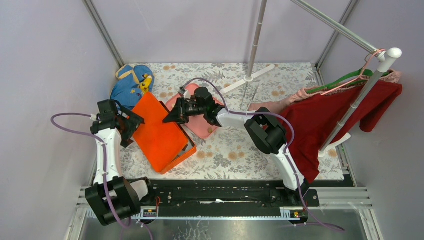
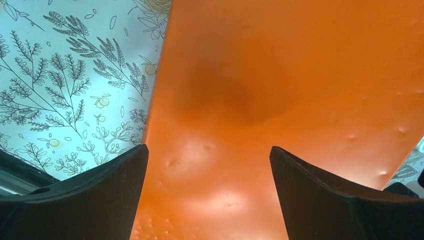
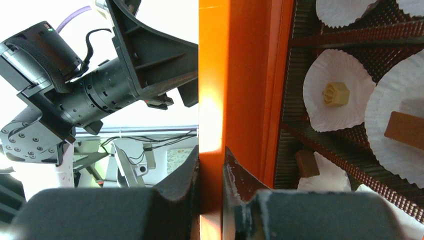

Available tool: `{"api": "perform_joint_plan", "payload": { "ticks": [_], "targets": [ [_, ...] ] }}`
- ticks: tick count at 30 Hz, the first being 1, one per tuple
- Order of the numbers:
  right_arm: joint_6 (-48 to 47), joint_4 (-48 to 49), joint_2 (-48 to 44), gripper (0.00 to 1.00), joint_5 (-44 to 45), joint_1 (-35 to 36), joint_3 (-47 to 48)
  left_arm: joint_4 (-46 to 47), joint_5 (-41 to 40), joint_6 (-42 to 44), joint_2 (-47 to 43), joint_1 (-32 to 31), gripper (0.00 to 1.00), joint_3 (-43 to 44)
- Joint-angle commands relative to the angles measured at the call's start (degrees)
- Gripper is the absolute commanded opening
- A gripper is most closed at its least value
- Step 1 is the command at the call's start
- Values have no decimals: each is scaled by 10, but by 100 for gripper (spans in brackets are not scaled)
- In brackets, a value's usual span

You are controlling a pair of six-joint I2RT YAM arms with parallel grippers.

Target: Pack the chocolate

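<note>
Currently your right gripper (image 3: 211,159) is clamped on the edge of the orange lid (image 3: 215,75), which seems partly raised off the box (image 3: 276,100). The chocolate (image 3: 334,93) lies just right of that pinched edge, in white paper liners (image 3: 320,115) inside the compartments: a cream piece, a brown one and a small dark one. Your left gripper (image 2: 210,192) hangs spread wide over the lid's outer face, holding nothing. The lid's long axis runs far-left to near-right, so lowering it probably falls to the right arm.

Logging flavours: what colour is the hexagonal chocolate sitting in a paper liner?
Pale cream-yellow. The hexagonal chocolate shows best in the right wrist view.
</note>
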Motion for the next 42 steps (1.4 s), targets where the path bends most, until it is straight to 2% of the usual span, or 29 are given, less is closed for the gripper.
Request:
{"api": "perform_joint_plan", "payload": {
  "ticks": [1,12,14,17,21,24,27,30,37,42],
  "targets": [
    [-6,5,2,0,16,-10,33,22,16,13,-3,6,99,-4],
    [-13,-17,-7,0,33,-14,9,53,32,8,-6,5,99,-51],
    [-14,-21,-12,3,36,-15,7,67,33,6,-5,5,99,-61],
    [-29,-44,-21,13,44,-16,7,73,34,6,5,5,99,-70],
    [-48,-69,-38,33,58,-16,-4,75,34,8,14,5,99,-70],
    [-69,-97,-58,45,75,-17,-13,76,36,9,15,5,99,-67],
    [-105,-151,-84,55,95,-18,-10,78,40,10,17,5,99,-64],
    [-153,-224,-108,71,125,-18,8,77,41,11,18,5,99,-65],
    [-229,-319,-143,84,203,-18,15,81,49,10,19,5,99,-64],
    [-306,-441,-135,89,264,-18,63,81,54,12,20,5,99,-57]
  ]
}}
